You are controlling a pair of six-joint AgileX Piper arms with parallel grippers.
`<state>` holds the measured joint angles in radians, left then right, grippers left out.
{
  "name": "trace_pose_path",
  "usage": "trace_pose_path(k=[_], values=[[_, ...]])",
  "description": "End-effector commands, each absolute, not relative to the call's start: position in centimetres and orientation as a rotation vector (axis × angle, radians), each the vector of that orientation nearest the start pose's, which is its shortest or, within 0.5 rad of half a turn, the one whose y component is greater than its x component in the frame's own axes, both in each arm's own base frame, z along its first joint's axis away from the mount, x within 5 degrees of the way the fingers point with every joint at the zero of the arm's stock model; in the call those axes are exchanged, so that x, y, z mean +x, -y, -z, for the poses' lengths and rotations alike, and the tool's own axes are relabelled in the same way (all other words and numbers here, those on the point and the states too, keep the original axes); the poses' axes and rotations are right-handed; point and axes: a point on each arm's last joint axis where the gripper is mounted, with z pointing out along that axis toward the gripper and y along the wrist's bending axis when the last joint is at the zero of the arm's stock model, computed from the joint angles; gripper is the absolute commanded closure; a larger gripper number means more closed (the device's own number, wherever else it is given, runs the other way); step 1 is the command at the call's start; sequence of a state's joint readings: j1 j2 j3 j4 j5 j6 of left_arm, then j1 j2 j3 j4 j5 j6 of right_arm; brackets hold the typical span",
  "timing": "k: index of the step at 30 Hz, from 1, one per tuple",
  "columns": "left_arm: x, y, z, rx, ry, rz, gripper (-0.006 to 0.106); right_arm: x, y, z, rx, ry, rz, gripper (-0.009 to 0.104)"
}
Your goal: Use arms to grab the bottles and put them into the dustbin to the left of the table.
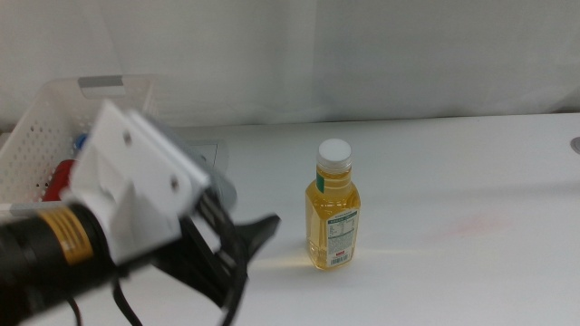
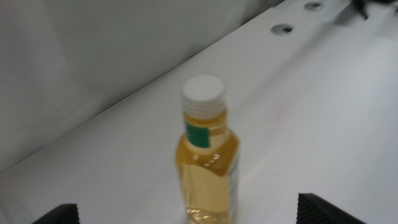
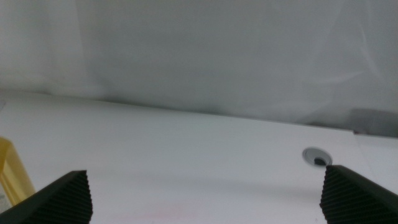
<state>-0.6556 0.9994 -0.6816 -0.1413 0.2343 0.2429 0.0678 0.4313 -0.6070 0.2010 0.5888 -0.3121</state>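
Middle view: left arm [image 1: 100, 226] comes in from the left, big and blurred in the foreground, white housing with a gold-and-black label. Its left claw [image 1: 237, 258] sits high over the worktop [image 1: 453, 181], dark jaws pointing toward the yellow juice bottle [image 1: 333, 213], near it but apart, no contact.

The juice bottle stands upright on the worktop, roughly mid-picture, white cap on, label facing the camera. A faint pinkish smear marks the worktop to its right.

The dustbin [image 1: 36, 136] is at the left, behind the arm: white perforated walls, grey handle strip on the far rim. Something red [image 1: 59, 177] and a bit of blue [image 1: 80, 142] show inside it through the gap beside the arm; too hidden to say what they are. A grey plate [image 1: 207, 154] set into the worktop shows just right of the dustbin, mostly covered by the arm.

Left wrist view: left claw spread wide, nothing between the jaws, only the two tips show at the picture's corners. The juice bottle stands ahead of them, centred between the two tips, upright, untouched. Two round holes in the worktop lie well beyond it.

Right wrist view: right claw [image 3: 205, 193] also spread wide, empty, over bare worktop. One edge of the yellow bottle just enters at the side. A round hole [image 3: 316, 157] lies in the worktop ahead. The right arm is out of the middle view.
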Motion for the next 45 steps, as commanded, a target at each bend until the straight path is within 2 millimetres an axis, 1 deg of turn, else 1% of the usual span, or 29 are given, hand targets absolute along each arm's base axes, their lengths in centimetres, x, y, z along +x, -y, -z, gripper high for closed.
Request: trace_pose_path(k=[1, 5, 9, 13, 17, 22, 25, 28, 31, 35, 36, 39, 41, 42, 45], values=[[15.9, 13.4, -29.2, 0.732, -1.842, 0.432, 0.009, 8.0, -1.5, -33.1, -0.265, -1.876, -0.046, -0.008], [15.5, 13.7, -27.3, 0.694, -1.767, 0.463, 0.009, 8.1, -1.4, -33.3, -0.244, -1.854, -0.053, -0.008], [15.9, 14.5, -25.5, 0.676, -1.749, 0.475, 0.009, 8.1, -1.4, -33.5, -0.233, -1.827, -0.056, -0.008], [17.3, 15.6, -23.0, 0.676, -1.797, 0.451, 0.009, 8.2, -1.4, -33.6, -0.231, -1.820, -0.055, -0.008], [19.0, 16.9, -20.3, 0.670, -1.802, 0.419, 0.009, 8.2, -1.4, -33.6, -0.231, -1.818, -0.055, -0.008], [20.3, 17.8, -16.9, 0.609, -1.850, 0.431, 0.010, 8.2, -1.4, -33.6, -0.230, -1.815, -0.054, -0.008], [20.8, 18.3, -15.5, 0.584, -1.834, 0.449, 0.010, 8.2, -1.4, -33.7, -0.228, -1.807, -0.053, -0.008], [21.0, 19.0, -14.5, 0.633, -1.765, 0.476, 0.010, 8.2, -1.4, -33.7, -0.228, -1.807, -0.053, -0.008], [21.3, 19.5, -13.5, 0.625, -1.712, 0.509, 0.010, 8.2, -1.4, -33.7, -0.228, -1.807, -0.053, -0.008], [22.1, 20.2, -11.6, 0.621, -1.750, 0.507, 0.010, 8.2, -1.4, -33.7, -0.227, -1.805, -0.053, -0.008], [22.6, 20.7, -11.1, 0.616, -1.757, 0.511, 0.010, 8.2, -1.4, -33.7, -0.227, -1.805, -0.053, -0.008], [23.4, 21.5, -11.0, 0.571, -1.759, 0.549, 0.010, 8.2, -1.4, -33.7, -0.227, -1.805, -0.053, -0.008], [24.0, 22.0, -11.3, 0.549, -1.747, 0.572, 0.010, 8.2, -1.4, -33.7, -0.227, -1.805, -0.053, -0.008], [24.5, 22.7, -11.4, 0.563, -1.735, 0.584, 0.011, 8.2, -1.4, -33.7, -0.227, -1.804, -0.052, -0.008], [25.1, 23.8, -11.5, 0.604, -1.740, 0.611, 0.013, 8.2, -1.4, -33.7, -0.227, -1.804, -0.052, -0.008]])
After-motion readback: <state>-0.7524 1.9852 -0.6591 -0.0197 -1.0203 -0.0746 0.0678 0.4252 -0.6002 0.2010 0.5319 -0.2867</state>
